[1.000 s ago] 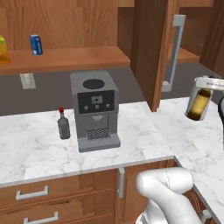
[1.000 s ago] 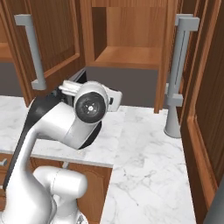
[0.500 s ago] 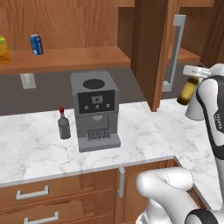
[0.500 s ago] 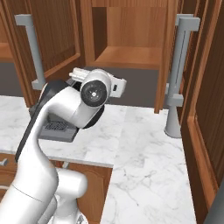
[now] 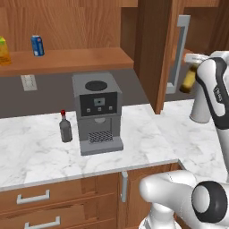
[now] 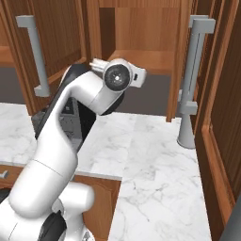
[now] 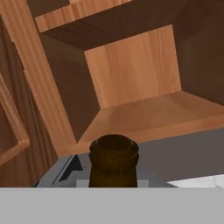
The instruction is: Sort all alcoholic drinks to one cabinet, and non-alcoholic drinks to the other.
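The white, smooth-shelled arm reaches up toward the open right-hand cabinet (image 6: pixel 150 56), a box of warm, straight-grained wood with a flat shelf floor and a plain back panel. The gripper (image 5: pixel 193 62) carries the beer bottle (image 5: pixel 188 78), a slim cylinder of glossy brown glass with a yellow label; it hangs tilted in front of the cabinet opening, above the counter and short of the shelf. In the hand view the bottle's round, ribbed dark mouth (image 7: pixel 114 153) rises at the bottom edge between the jaws, which are drawn in and pinching the bottle near its neck. Beside the opening a cabinet door (image 5: pixel 154 49) stands swung out, bearing a long, squared grey metal handle (image 5: pixel 177 53). The marble counter (image 5: pixel 40 152) is white with fine grey veining and a polished look. On it stands a boxy grey coffee machine (image 5: pixel 97 112) with a dark front panel, a round recess on top and a slotted drip tray. Just to its left stands the squat grey bottle (image 5: pixel 65 127), narrow-necked with a red cap, upright and apart from the machine. On the open wooden shelf of the left cabinet (image 5: pixel 67 60) stand the small blue soda can (image 5: pixel 37 45) and, at the frame's left edge, the yellow-orange juice carton (image 5: pixel 4 50), well apart from each other.
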Robot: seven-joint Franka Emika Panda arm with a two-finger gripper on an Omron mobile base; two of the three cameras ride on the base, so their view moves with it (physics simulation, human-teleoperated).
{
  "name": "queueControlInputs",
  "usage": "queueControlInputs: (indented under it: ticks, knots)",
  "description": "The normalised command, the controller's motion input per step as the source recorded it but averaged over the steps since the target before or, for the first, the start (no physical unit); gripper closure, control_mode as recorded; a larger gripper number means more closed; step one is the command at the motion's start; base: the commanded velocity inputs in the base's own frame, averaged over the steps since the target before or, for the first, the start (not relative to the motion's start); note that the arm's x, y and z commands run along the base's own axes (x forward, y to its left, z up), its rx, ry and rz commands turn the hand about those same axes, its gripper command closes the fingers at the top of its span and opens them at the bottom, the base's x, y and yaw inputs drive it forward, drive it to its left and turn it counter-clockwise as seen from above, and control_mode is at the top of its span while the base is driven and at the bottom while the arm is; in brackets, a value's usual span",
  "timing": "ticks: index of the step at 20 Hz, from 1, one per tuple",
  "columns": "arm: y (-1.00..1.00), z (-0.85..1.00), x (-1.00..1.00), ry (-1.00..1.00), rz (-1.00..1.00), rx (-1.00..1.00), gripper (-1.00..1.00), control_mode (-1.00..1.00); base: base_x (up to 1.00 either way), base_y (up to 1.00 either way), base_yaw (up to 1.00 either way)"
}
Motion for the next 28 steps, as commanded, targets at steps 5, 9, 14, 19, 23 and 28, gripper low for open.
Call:
queueControlInputs:
  ticks: [5, 9, 14, 19, 23, 28]
  knots:
    - [-0.03, 0.23, 0.51, 0.00, -0.01, -0.09, 1.00, -1.00, 0.00, 0.00, 0.00]
    - [-0.01, 0.21, 0.43, 0.00, -0.05, -0.15, 1.00, -1.00, 0.00, 0.00, 0.00]
    - [-0.08, 0.10, 0.41, 0.00, -0.06, -0.17, 1.00, -1.00, 0.00, 0.00, 0.00]
    - [-0.19, 0.00, 0.49, 0.00, -0.02, -0.11, 1.00, -1.00, 0.00, 0.00, 0.00]
    - [-0.31, 0.00, 0.48, 0.00, 0.00, -0.03, 1.00, -1.00, 0.00, 0.00, 0.00]
    - [-0.38, 0.00, 0.33, 0.00, 0.00, 0.00, 1.00, -1.00, 0.00, 0.00, 0.00]
